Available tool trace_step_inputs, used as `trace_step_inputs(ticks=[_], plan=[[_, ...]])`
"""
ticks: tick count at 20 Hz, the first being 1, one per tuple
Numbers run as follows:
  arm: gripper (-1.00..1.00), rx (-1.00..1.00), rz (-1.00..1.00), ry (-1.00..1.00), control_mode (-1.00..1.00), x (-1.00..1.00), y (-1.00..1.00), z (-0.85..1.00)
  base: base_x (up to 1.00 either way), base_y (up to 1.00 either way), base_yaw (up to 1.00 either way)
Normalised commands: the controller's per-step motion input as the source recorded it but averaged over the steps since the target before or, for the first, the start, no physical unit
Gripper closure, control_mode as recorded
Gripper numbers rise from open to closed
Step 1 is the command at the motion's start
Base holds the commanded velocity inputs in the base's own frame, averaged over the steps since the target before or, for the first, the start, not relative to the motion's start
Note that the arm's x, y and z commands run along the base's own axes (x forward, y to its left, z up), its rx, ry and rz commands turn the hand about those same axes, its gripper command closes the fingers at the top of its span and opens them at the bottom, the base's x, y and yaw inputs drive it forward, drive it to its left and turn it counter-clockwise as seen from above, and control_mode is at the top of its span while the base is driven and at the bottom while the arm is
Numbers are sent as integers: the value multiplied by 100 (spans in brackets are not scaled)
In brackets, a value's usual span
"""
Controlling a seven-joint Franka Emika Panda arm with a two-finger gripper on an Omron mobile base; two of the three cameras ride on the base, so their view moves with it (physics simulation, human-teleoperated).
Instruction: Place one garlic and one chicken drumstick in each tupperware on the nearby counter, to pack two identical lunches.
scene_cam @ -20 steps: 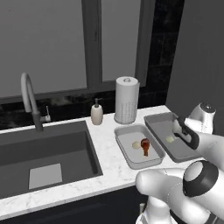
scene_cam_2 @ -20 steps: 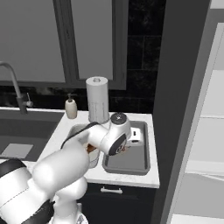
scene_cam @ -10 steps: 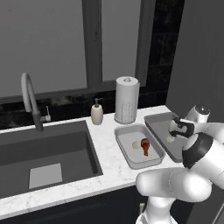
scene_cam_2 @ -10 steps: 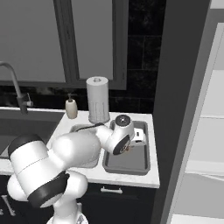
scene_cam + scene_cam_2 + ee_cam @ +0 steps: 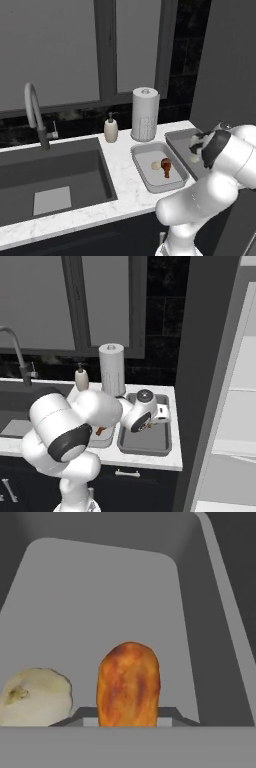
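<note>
One chicken drumstick (image 5: pixel 129 684) sits between the hand's (image 5: pixel 128 714) fingertips, seemingly clenched, beside garlic (image 5: pixel 35 697)

- Two grey trays side by side on the white counter (image 5: pixel 125 192).
- Near tray (image 5: pixel 150 177) holding a garlic (image 5: pixel 155 164) and a brown drumstick (image 5: pixel 166 167), touching.
- Far tray (image 5: pixel 179 138) partly hidden by the white arm (image 5: pixel 220 170).
- Paper towel roll (image 5: pixel 145 114) and soap bottle (image 5: pixel 111 129) behind.
- Dark sink (image 5: pixel 50 175) and tap (image 5: pixel 36 115) at left.

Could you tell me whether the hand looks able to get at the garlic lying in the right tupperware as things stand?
Probably yes: the hand sits low in that tupperware, the garlic beside it, though a chicken drumstick stands between its tips.
</note>
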Motion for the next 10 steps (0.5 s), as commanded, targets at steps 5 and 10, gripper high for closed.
trace_step_inputs(ticks=[5,10], plan=[[-100,0,0,0,-100,3,-21,2,0,0,0],[-100,0,0,-6,-100,-30,7,71,0,0,0]])
